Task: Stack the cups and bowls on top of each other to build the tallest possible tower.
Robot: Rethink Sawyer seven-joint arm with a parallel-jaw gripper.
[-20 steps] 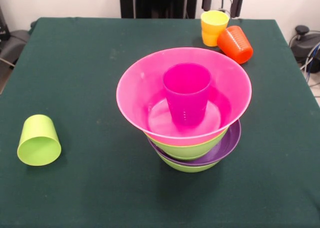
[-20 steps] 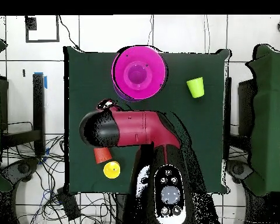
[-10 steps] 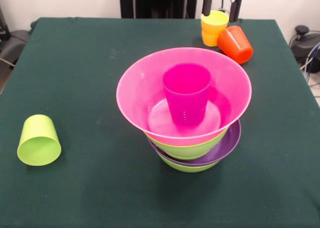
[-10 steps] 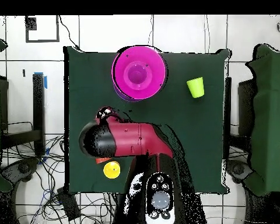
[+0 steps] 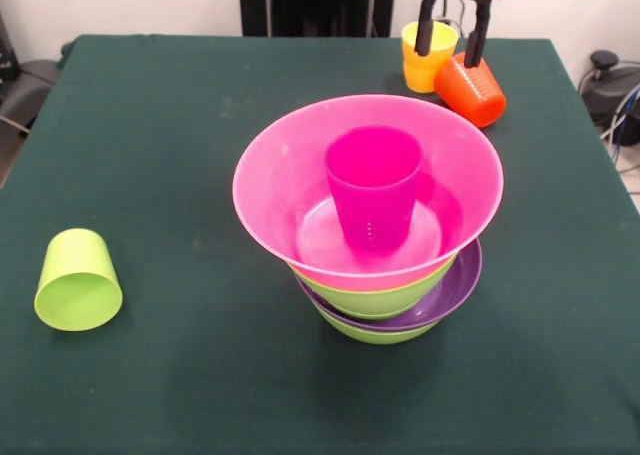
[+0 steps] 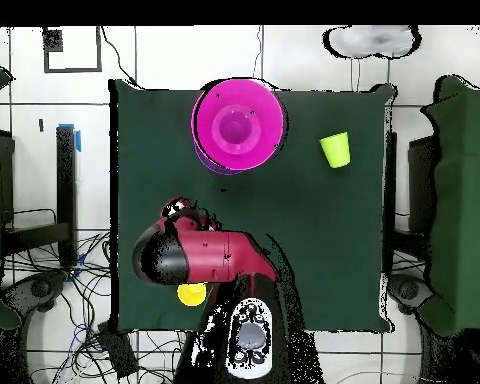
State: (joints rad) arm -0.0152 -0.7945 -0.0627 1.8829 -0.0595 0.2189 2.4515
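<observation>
The tower stands mid-table: a wide pink bowl point(image 5: 262, 180) rests on a lime green bowl point(image 5: 385, 300), a shallow purple bowl point(image 5: 462, 283) and another lime green bowl point(image 5: 372, 333). A translucent magenta cup point(image 5: 372, 187) stands upright inside the pink bowl. At the far right, a yellow-orange cup point(image 5: 422, 67) stands upright beside an orange cup point(image 5: 472, 93) lying on its side. My gripper point(image 5: 449, 43) hangs open well above these two, one finger in front of the yellow-orange cup and one in front of the orange cup. A lime green cup point(image 5: 77, 280) lies on its side at the near left.
From overhead, the tower point(image 6: 239, 125) and lime green cup point(image 6: 335, 150) show on the dark green table point(image 6: 314, 240). The red arm point(image 6: 214, 258) covers the orange cup and part of the yellow-orange cup point(image 6: 189, 295). Table edges lie close behind the two far cups.
The gripper has come down into the front view, its fingers still well above the yellow-orange and orange cups. In the overhead view the arm drew back toward the base. The cups and tower stayed put.
</observation>
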